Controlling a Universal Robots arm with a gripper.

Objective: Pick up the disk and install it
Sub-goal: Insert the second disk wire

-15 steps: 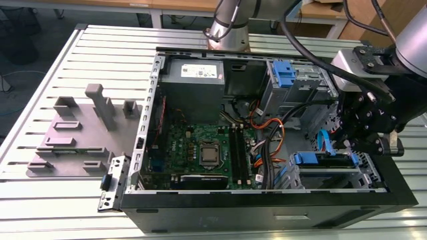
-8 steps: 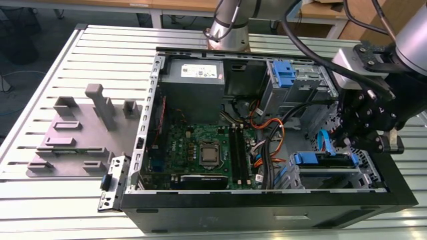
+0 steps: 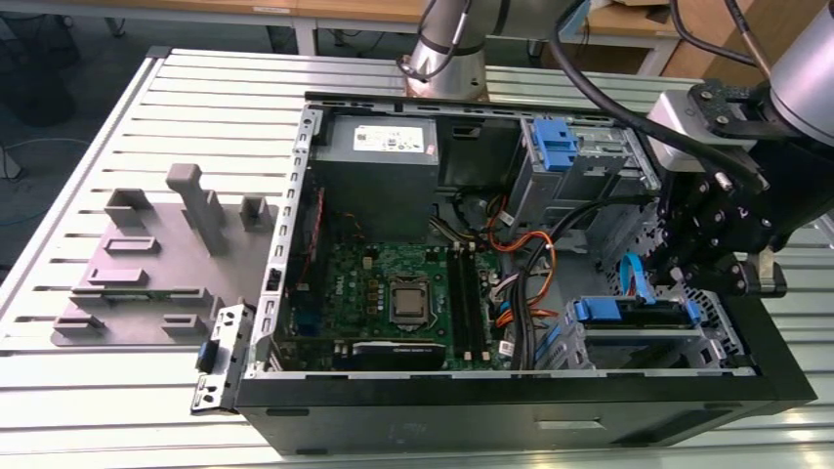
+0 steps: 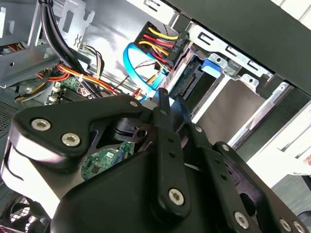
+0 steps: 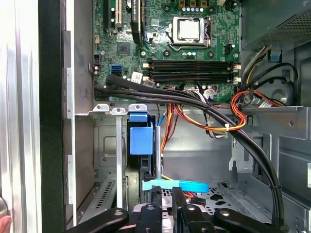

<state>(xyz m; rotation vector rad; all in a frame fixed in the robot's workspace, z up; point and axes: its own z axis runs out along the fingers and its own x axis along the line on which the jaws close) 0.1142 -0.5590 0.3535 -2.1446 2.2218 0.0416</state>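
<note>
The disk sits in the drive cage at the case's front corner, on the exterior view's right, with its blue rail end toward the motherboard. In the first wrist view the disk shows edge-on by its blue tab between the cage's metal strips. In the second wrist view the disk lies in the cage under a blue rail. My gripper hangs just above the cage. Its fingers stand close together, slightly open, with nothing seen between them, right by a flat blue data cable.
The open case holds a motherboard, a grey power supply, a second blue bracket in the upper bay and thick black and coloured cables crossing beside the cage. A grey fixture plate lies on the exterior view's left.
</note>
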